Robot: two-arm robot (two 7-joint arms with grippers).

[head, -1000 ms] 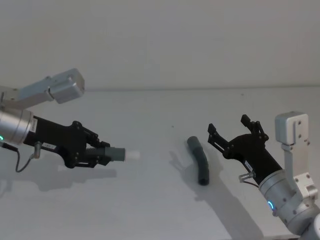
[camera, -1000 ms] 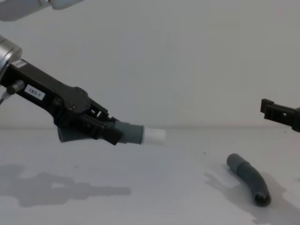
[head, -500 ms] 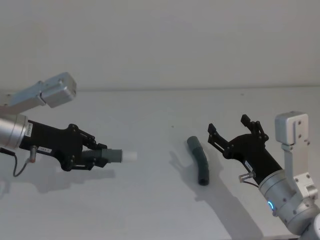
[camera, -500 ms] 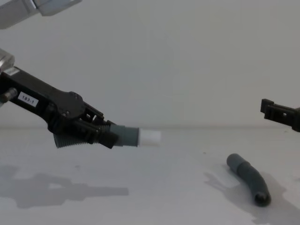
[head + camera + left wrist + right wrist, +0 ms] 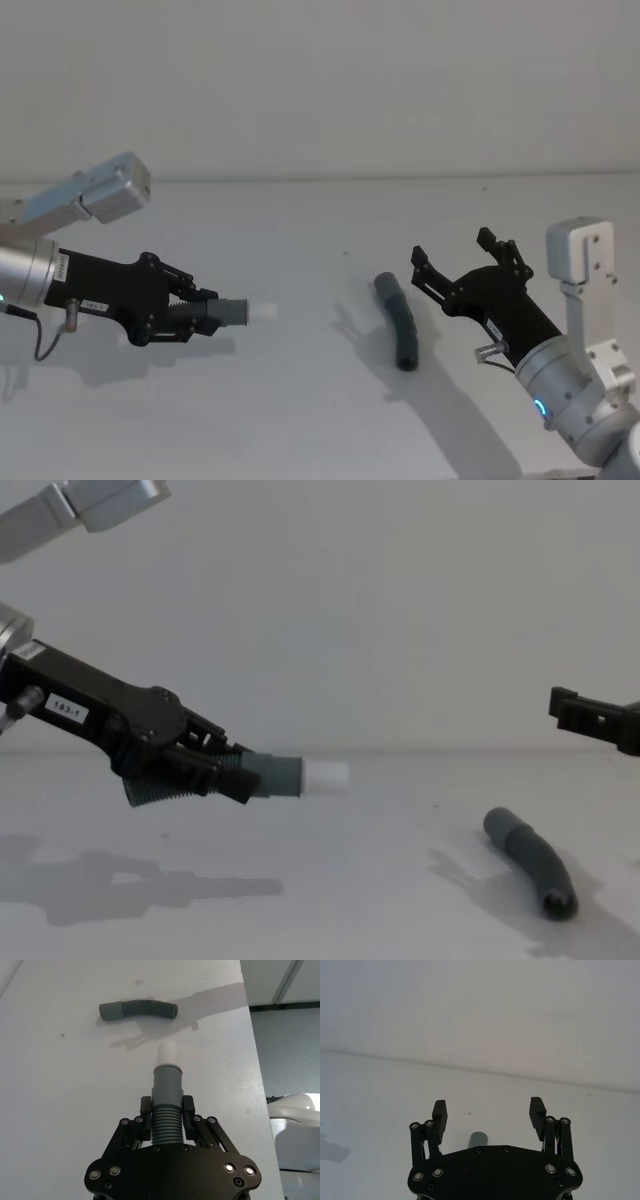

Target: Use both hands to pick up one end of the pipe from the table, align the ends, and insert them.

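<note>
My left gripper (image 5: 198, 315) (image 5: 228, 775) (image 5: 166, 1121) is shut on one pipe piece (image 5: 225, 313) (image 5: 166, 1105), held above the white table (image 5: 300, 400). Its grey cuff with the white tip (image 5: 262, 310) (image 5: 325, 775) (image 5: 168, 1052) points toward the right. The second pipe piece (image 5: 397, 320) (image 5: 530, 862) (image 5: 138, 1009) lies curved on the table right of centre. Beside it and slightly above, my right gripper (image 5: 460, 262) (image 5: 489, 1111) stands open; one cuff of that piece (image 5: 479, 1139) shows between its fingers. A finger (image 5: 590, 712) enters the chest view from the right.
The table's far edge meets a plain light wall (image 5: 320, 90). In the left wrist view the table's side edge (image 5: 252, 1060) drops to a grey floor, with a white robot part (image 5: 297, 1120) beyond it.
My left gripper with its pipe piece has stayed about where it was. The right gripper has shifted slightly left toward the lying piece, which has not moved.
</note>
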